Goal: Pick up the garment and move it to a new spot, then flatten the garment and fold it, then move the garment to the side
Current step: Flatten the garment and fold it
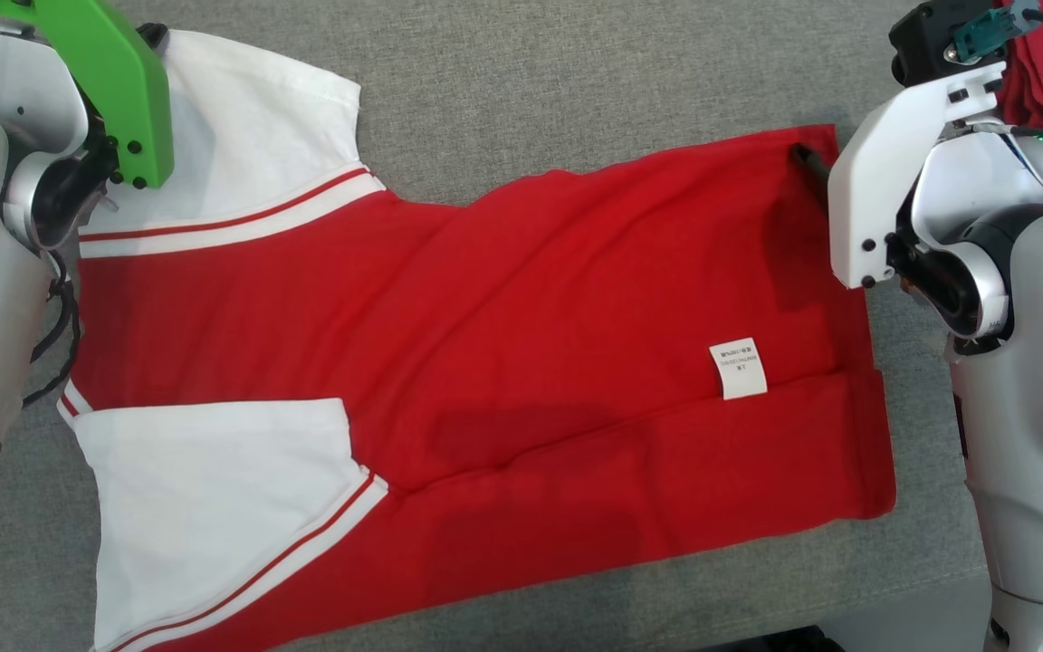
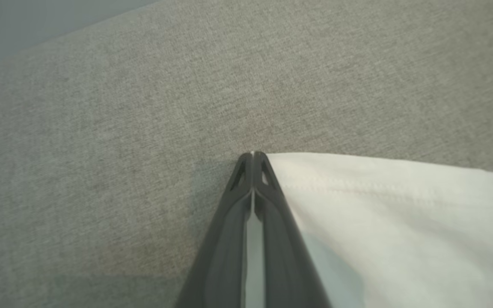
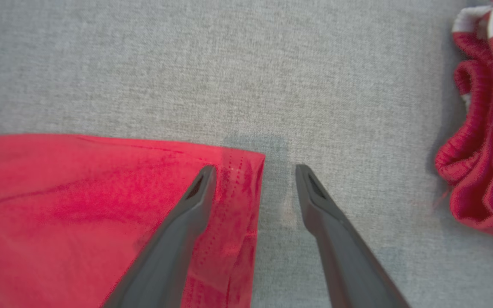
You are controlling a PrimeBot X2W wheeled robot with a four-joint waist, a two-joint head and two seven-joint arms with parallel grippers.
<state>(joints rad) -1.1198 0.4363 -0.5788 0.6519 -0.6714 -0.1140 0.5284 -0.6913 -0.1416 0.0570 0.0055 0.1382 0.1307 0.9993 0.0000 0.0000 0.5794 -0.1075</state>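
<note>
The garment [image 1: 521, 344], a red T-shirt with white sleeves and a white label [image 1: 739, 369], lies spread flat on the grey cloth surface. My left gripper [image 2: 252, 155] is shut at the edge of the far white sleeve [image 2: 379, 214], with a sliver of white cloth between its fingers. In the head view that hand is hidden behind its green plate [image 1: 114, 100]. My right gripper [image 3: 255, 171] is open and straddles the garment's far hem corner [image 3: 238, 171]: one finger lies over the red cloth, the other over bare surface. One dark fingertip [image 1: 807, 158] shows at that corner.
A bunched pile of other red and white clothes [image 3: 482, 162] lies just right of my right gripper, also at the head view's top right [image 1: 1042, 72]. The grey surface [image 1: 576, 72] stretches beyond the garment. Its front edge [image 1: 893, 598] runs near the bottom right.
</note>
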